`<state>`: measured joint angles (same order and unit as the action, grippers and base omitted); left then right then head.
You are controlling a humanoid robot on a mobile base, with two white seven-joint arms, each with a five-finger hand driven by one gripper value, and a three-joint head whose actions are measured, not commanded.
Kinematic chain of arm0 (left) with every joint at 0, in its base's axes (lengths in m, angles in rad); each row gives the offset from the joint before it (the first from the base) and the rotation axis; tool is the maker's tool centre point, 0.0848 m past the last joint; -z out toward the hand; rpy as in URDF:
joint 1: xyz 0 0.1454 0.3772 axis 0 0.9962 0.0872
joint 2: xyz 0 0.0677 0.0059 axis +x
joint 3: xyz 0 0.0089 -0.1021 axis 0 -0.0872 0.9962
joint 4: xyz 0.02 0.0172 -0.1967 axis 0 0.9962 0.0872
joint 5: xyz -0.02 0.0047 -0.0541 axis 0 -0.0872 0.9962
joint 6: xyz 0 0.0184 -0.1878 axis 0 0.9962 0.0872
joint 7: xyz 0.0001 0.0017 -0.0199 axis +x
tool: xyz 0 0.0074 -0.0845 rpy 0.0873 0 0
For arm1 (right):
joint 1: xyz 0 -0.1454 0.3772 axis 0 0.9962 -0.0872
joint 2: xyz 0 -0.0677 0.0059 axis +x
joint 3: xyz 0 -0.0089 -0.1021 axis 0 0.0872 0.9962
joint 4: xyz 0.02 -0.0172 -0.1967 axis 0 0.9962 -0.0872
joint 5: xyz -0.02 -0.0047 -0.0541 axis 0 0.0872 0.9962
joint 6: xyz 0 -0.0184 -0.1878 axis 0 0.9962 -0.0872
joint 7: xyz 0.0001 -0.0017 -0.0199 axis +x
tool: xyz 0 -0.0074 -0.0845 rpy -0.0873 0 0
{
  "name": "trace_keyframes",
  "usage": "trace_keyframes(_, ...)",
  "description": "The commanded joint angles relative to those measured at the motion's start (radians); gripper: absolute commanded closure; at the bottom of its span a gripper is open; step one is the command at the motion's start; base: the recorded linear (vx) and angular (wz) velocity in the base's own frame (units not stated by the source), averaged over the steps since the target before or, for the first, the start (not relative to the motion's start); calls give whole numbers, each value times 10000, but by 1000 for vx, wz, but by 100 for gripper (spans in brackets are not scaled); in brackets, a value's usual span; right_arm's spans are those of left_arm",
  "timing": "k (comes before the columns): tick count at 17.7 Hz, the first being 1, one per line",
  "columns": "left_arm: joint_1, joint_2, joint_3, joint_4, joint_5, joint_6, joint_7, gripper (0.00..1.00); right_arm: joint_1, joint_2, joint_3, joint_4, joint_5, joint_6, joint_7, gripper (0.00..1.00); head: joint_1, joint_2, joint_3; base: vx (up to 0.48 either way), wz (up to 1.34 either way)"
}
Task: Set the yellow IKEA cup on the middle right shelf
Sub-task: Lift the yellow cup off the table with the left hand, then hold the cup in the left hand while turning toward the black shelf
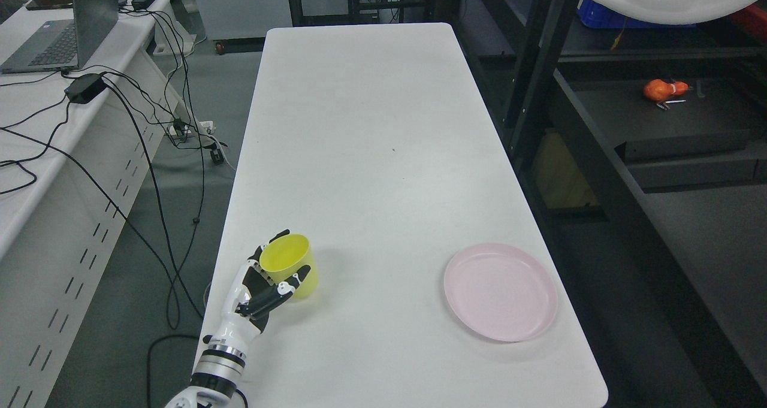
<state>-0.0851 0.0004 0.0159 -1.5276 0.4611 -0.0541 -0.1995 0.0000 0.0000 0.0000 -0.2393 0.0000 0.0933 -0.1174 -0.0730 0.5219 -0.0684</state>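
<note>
The fingers (286,288) of the left hand (263,288) are curled around the yellow cup (290,264) and clamp it from the side: dark fingertips show at the far side of the rim and across the near wall. The cup is upright with its mouth open to the top. It is near the left edge of the white bench (371,156), in the near part, and I cannot tell if its bottom is touching the bench or is a little lifted. The arm comes in from the lower left corner. The right hand is not visible.

On the same bench, well apart to the right, lies one pink plate (500,292), and it has nothing on it. Further to the right stands the dark shelf rack (599,156), beside the right edge of the bench. On one of its boards there is one small orange thing (659,89). At the left side there is a second desk (54,126) with one laptop (66,30) and several black cables.

I judge that the task is in its first part. The grasp looks done, but the cup is far from the rack, so the lifting, the carrying across to the right and the putting down on the middle right shelf are all left. I count one cup, one plate, one hand in view.
</note>
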Motion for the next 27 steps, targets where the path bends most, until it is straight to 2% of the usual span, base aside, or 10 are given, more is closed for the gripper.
trace_keyframes(1,99,171,470,-1455,1140,-195,1,100,138,-175,169,0,-245,3,8,1,0,0,0,0,0)
trace_keyframes(4,38,171,439,-2469,1371,-210,-152,100,138,-175,169,0,-245,3,8,0,0,0,0,0,0)
trace_keyframes(11,-514,171,424,-2473,1356,-241,-183,100,138,-175,169,0,-245,3,8,1,0,0,0,0,0)
trace_keyframes(27,-315,171,409,-2365,1249,-118,-168,100,138,-175,169,0,-245,3,8,1,0,0,0,-128,-117)
